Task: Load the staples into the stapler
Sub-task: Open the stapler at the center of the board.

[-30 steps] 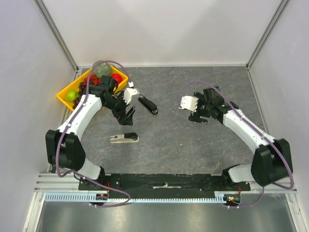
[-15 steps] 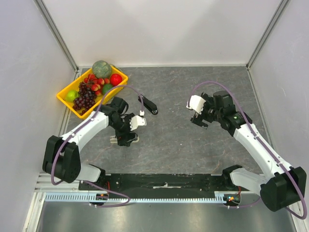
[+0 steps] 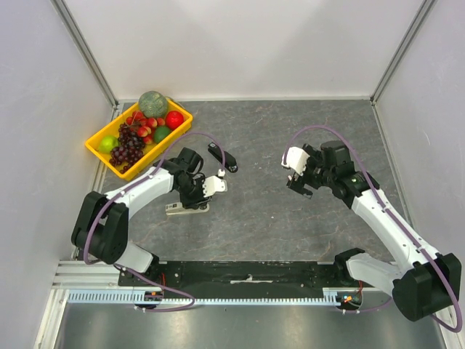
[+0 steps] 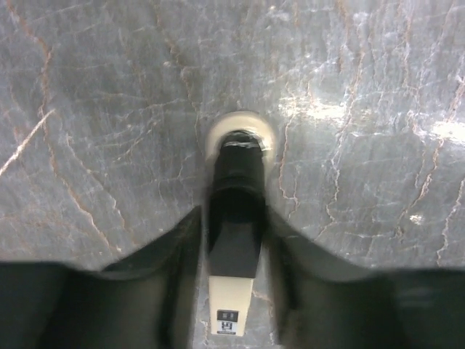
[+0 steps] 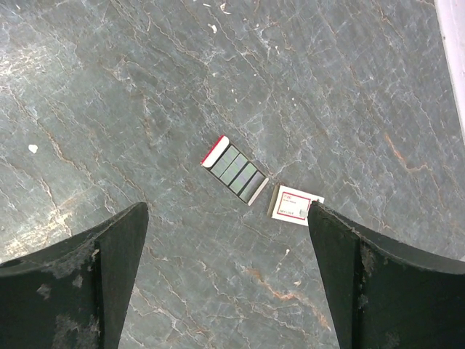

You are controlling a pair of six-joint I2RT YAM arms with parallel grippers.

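1. The left pincer (image 4: 232, 218) is sitting low over the grey marbled surface (image 4: 363, 182), its two dark fingers (image 4: 182, 251) straddling the beige stapler (image 4: 231, 287). The fingers are running close along both sides of it, far narrower than the other pincer's, but blur is hiding the contact, so I cannot tell whether they are actually gripping it
2. That stapler is lying flat on the surface with its black top arm facing up, its rounded nose pointing away from the wrist camera and a small label showing at its near end
3. The right pincer (image 5: 225, 211) is standing wide, holding nothing and hovering above the surface, well apart from the left arm
4. The staples (image 5: 235, 172) are lying directly below it on the surface: grey strips packed side by side in a small open tray with a red-and-white end
5. A small white-and-red box (image 5: 294, 206) is lying just beside that tray, not touching it
6. Farther out, a black stapler (image 3: 223, 158) is lying on the surface between the two arms, nearer the left one
7. A yellow bin (image 3: 95, 146) is sitting at the far left corner, holding grapes, apples and other fruit
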